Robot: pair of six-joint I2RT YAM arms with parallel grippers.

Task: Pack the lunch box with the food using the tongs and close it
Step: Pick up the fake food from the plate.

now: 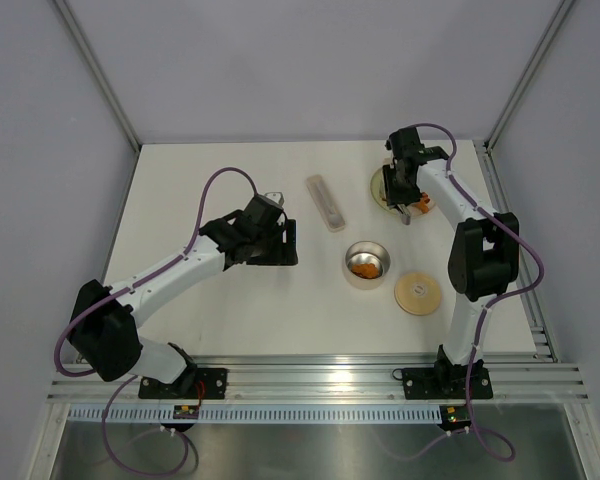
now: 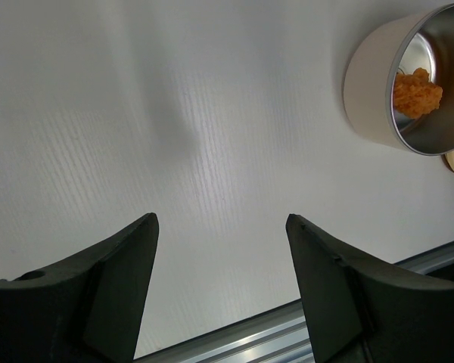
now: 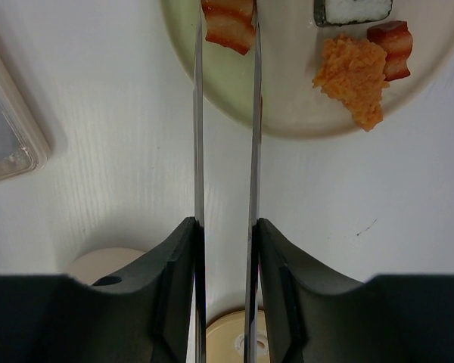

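Step in hand, as judged: lifting a food piece off the plate (image 3: 287, 113) for transfer.

The right gripper (image 3: 225, 224) is reaching over the plate at the far right of the surface (image 1: 230, 310). Its fingers are clenching the tongs (image 3: 198, 136), whose two arms are pinching a red-brown striped piece (image 3: 228, 26). An orange piece (image 3: 353, 79) and a white-black piece (image 3: 353, 9) are lying on the plate nearby.

The left gripper (image 2: 221, 227) is hovering over bare surface, fingers released and holding nothing.

The lunch box (image 2: 371, 83) is standing open near the centre, with one orange lump (image 2: 418, 92) inside. Its lid (image 1: 417, 293) is lying flat just beside it.

The next move calls for raising the piece without relaxing the squeeze, then carrying it over the lunch box rim.

The surface is white and matt, and a pale translucent case (image 1: 326, 202) is lying on it. Grey-lilac panels and aluminium posts are enclosing the area.
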